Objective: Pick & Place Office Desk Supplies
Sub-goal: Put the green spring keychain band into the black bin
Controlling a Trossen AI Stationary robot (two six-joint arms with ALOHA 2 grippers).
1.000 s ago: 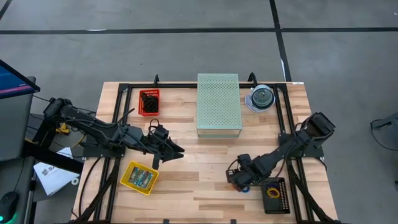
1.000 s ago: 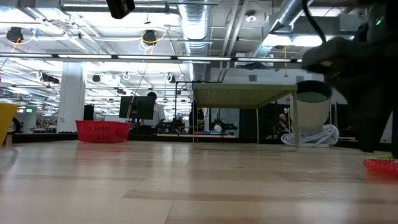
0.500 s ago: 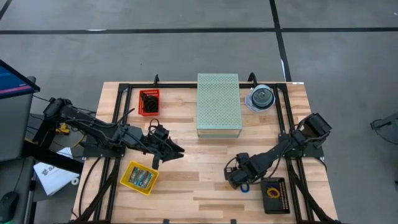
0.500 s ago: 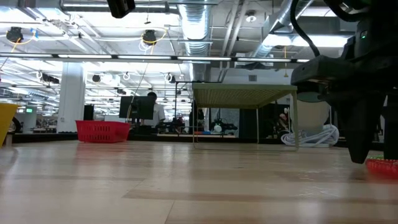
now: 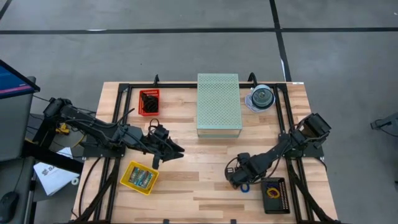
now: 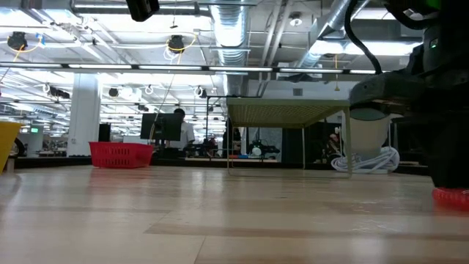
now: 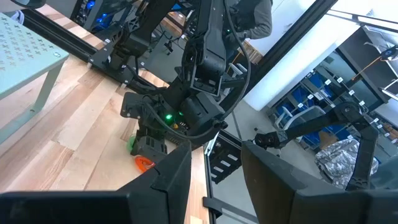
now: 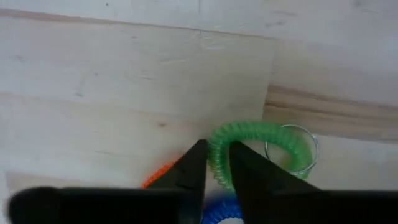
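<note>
Right wrist view showed the right gripper [image 8: 214, 165] low over the desk [image 8: 112, 81], with its two dark fingers nearly together around one side of the green loop [image 8: 258, 149]. The coil of the loop sat in the thin gap between them, so the gripper looked clamped on the green loop, or very close to it. A thin metal ring [image 8: 298, 149] hung on the far side of that loop. An orange loop [image 8: 163, 175] and a blue loop [image 8: 219, 213] lay touching it, right by the fingers.

From above, the right gripper [image 5: 239, 178] was at the near right of the desk, just beside the black tray [image 5: 273, 196], which held an orange thing. The left gripper [image 5: 169, 151] waited near the middle left with its fingers apart and nothing in them. The yellow tray [image 5: 140, 177] was near it and the red basket [image 5: 148, 102] was far back.

To do this step well, I think the grip should be firm on the green loop only. A slow, straight lift would help, because the stretchy loops could snag each other and the orange or blue one might get dragged along. The loop could also slip, as it was held by one thin side.
</note>
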